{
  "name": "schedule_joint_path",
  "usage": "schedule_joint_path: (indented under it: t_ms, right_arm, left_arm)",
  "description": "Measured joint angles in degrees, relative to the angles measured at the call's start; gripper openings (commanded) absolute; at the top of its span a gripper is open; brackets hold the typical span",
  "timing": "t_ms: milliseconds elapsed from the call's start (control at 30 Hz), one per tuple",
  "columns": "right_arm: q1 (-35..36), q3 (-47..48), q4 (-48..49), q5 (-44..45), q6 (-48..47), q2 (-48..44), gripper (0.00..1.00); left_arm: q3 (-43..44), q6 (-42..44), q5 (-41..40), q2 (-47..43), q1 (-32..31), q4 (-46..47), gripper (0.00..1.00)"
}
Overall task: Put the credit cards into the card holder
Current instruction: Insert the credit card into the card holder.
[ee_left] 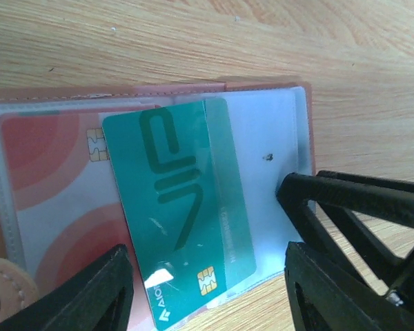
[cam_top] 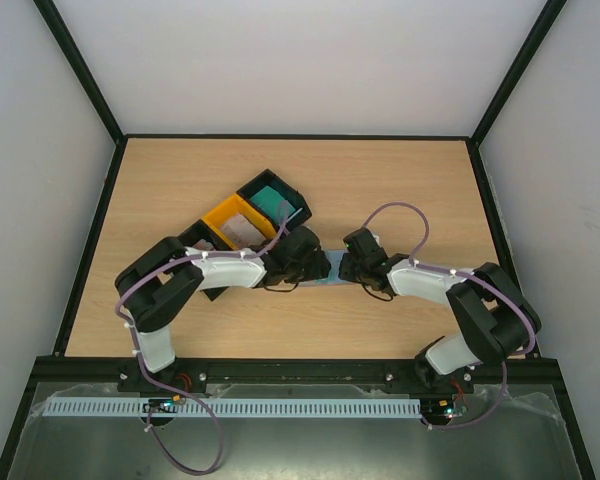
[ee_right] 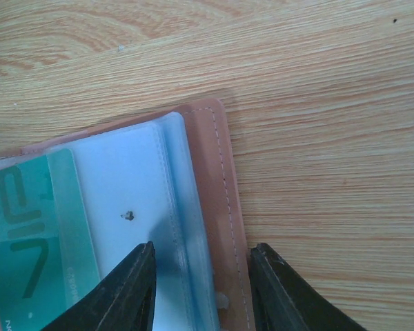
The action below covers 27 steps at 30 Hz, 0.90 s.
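The pinkish-brown card holder (ee_left: 193, 88) lies open on the table, pale pockets up. A red-and-white card (ee_left: 48, 179) sits in its left pocket. A teal card (ee_left: 179, 207) lies slanted across the middle, its right edge under the right pocket's clear film. My left gripper (ee_left: 207, 289) is open and hovers with one finger on either side of the teal card's near end. My right gripper (ee_right: 200, 289) is partly closed and straddles the card holder's right edge (ee_right: 221, 193), one fingertip (ee_left: 290, 189) on the pocket. In the top view the holder (cam_top: 332, 282) is mostly hidden between both grippers.
A yellow tray (cam_top: 220, 215) with pale cards, a black tray (cam_top: 298, 198) with teal cards and another black tray (cam_top: 192, 240) stand just behind the left arm. Black frame rails edge the table. The holder's snap tab (ee_left: 0, 293) lies at its left end.
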Motion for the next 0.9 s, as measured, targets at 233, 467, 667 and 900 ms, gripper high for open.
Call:
schedule_joint_path:
  t_ms: [233, 467, 667, 900]
  right_arm:
    - [0.0, -0.3, 0.4, -0.1, 0.2, -0.2, 0.36]
    - [0.0, -0.9, 1.2, -0.3, 0.7, -0.6, 0.39]
    - [0.0, -2.1, 2.3, -1.0, 1.9, -1.6, 0.39]
    - [0.0, -3.8, 3.0, -0.9, 3.8, -3.4, 0.39]
  left_arm:
    - [2.7, 1.6, -0.2, 2.6, -0.2, -1.0, 0.53]
    - [4.6, 2.8, 1.2, 5.0, -0.2, 0.6, 0.52]
    - [7.1, 4.3, 2.0, 7.6, -0.1, 1.2, 0.52]
    - [7.5, 5.6, 3.9, 8.8, 0.6, 4.4, 0.51]
